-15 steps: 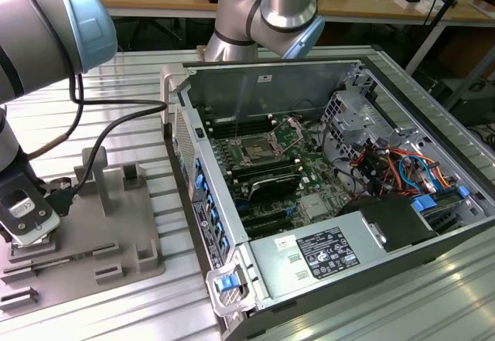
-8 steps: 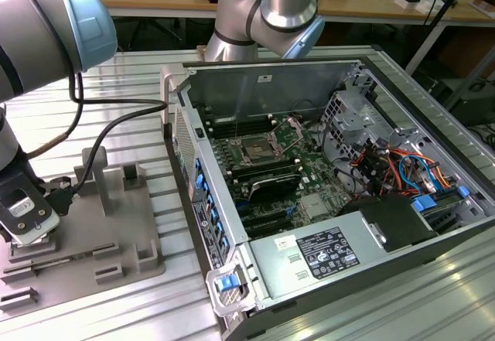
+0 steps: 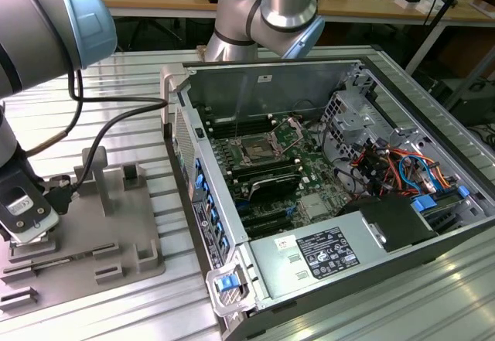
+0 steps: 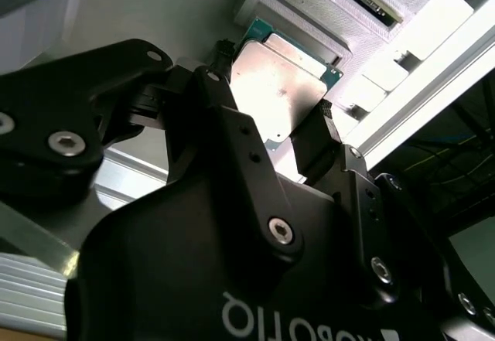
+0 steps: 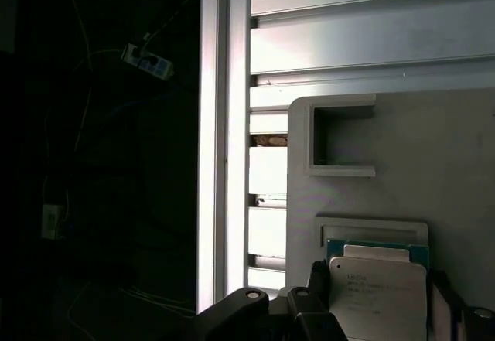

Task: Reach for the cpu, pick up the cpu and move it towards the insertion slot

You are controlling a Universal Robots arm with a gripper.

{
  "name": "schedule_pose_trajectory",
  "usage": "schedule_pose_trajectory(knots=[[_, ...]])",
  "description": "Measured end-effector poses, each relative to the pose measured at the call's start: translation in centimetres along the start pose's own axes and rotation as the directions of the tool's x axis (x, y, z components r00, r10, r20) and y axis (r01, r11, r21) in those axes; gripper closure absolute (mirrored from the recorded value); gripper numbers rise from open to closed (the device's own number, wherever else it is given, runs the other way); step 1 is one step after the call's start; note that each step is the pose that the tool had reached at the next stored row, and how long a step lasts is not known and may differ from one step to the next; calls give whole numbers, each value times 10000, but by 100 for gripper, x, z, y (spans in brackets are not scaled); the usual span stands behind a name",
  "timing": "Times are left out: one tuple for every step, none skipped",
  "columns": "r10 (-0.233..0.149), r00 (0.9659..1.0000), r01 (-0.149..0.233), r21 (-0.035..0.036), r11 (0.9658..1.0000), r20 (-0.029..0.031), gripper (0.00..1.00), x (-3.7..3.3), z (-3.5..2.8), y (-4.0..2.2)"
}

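The cpu (image 4: 280,87) is a thin silvery square with a teal rim. It lies at a shallow recess of the grey plastic fixture (image 3: 116,225) on the exterior view's left. My gripper (image 4: 274,86) is low over that fixture (image 5: 433,163), and its black fingers (image 4: 224,59) press against two opposite edges of the cpu (image 5: 379,298). In the exterior view the gripper (image 3: 29,233) hides the chip. The insertion slot (image 3: 255,152), a silver-framed socket with a dark centre, sits on the motherboard inside the open computer case, well off to the exterior view's right of my gripper.
The open computer case (image 3: 179,136) stands on a ribbed metal table (image 3: 139,70), its near wall between the fixture and the socket. Black memory slots, cables and a power supply (image 3: 325,252) fill the case. A black cable (image 3: 100,144) hangs beside the arm.
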State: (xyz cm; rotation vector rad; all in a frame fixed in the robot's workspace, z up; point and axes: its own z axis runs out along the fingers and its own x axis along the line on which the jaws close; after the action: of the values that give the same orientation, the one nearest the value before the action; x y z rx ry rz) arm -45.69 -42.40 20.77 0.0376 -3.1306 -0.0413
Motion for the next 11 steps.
schedule_pose_trajectory(knots=[[0,10000,0,0,10000,-1,45,0,-5,0],[0,10000,0,-1,10000,0,45,0,-9,0],[0,10000,0,0,10000,-1,45,1,-18,0],[0,10000,0,0,10000,0,45,1,-23,0],[0,10000,0,-1,10000,0,45,1,-37,0],[0,10000,0,-1,10000,1,45,1,-45,1],[0,10000,0,-2,10000,1,45,0,-50,1],[0,10000,0,-3,10000,4,45,0,-54,1],[0,10000,0,-2,10000,3,45,1,-56,1],[0,10000,0,-2,10000,2,45,0,-56,1],[0,10000,0,-1,10000,1,45,1,-58,1]])
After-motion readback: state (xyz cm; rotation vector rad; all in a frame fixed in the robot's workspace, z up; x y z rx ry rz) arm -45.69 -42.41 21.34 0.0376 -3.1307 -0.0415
